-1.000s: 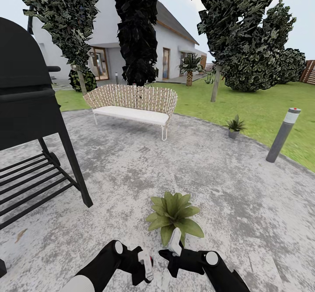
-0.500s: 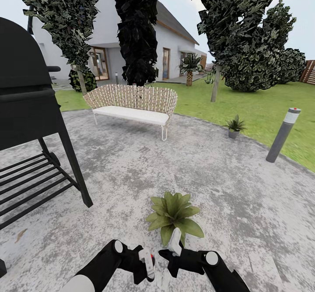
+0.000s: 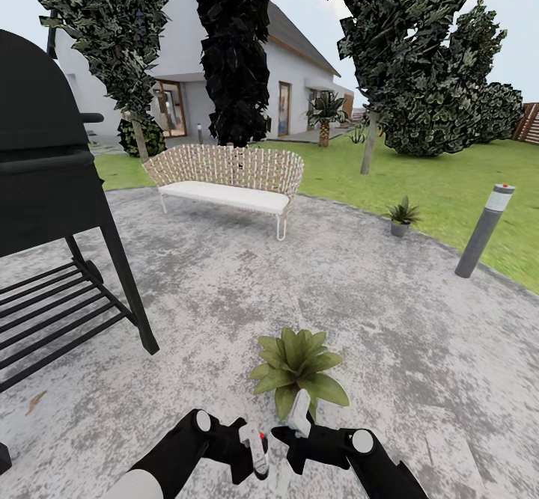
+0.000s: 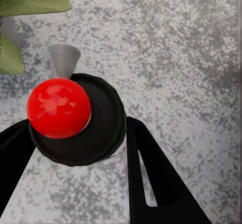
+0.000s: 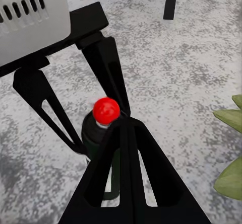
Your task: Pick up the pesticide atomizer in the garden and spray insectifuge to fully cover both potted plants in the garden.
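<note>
head: high, fwd over patio (image 3: 224, 297) | wrists: close, down; share plant (image 3: 298, 370)

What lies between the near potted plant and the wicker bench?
Bare stone patio in the head view; nothing stands between the near plant and the bench.

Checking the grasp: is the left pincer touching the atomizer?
Touching. In the left wrist view the left pincer has both black fingers pressed against the sides of the pesticide atomizer, with no gap showing.
</note>
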Controlling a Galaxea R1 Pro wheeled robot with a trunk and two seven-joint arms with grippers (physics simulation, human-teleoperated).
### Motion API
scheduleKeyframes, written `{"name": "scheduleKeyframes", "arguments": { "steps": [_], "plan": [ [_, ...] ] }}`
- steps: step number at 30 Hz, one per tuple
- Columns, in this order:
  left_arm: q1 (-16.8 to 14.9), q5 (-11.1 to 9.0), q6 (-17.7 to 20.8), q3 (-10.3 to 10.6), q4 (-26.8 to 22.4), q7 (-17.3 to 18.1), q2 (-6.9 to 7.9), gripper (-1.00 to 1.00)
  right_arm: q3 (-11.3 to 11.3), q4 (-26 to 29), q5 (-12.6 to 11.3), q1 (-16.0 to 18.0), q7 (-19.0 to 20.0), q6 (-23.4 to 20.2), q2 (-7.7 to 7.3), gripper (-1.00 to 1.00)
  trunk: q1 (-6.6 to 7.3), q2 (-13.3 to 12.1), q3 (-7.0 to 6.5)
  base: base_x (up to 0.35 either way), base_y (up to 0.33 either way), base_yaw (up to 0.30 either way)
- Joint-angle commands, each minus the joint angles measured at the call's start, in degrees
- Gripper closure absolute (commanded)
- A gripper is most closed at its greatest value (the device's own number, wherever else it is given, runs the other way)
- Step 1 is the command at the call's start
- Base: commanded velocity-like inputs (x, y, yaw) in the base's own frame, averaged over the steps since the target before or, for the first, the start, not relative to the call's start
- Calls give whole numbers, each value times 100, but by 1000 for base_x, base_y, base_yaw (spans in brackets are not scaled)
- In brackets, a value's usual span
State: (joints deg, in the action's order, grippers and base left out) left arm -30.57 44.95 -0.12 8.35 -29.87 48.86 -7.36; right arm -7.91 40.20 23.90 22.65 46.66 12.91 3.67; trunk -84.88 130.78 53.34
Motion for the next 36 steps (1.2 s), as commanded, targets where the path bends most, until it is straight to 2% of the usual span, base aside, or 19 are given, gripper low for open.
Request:
{"name": "scheduleKeyframes", "arguments": {
  "steps": [1,3,7,36],
  "plan": [
    [-1,-54,-5,0,-10,25,-2,100,8,5,60,2,3,36,2,100,1,2,5,0,0,0],
    [-1,-190,-10,0,-10,39,-2,100,8,5,61,2,4,36,2,100,1,2,5,0,0,0],
    [-1,-273,-14,7,-10,51,-3,100,8,5,59,1,2,36,2,100,1,2,5,0,0,0],
    [-26,-311,-23,0,-10,97,-54,100,8,5,62,1,2,36,2,100,1,2,5,0,0,0]
  ]
}}
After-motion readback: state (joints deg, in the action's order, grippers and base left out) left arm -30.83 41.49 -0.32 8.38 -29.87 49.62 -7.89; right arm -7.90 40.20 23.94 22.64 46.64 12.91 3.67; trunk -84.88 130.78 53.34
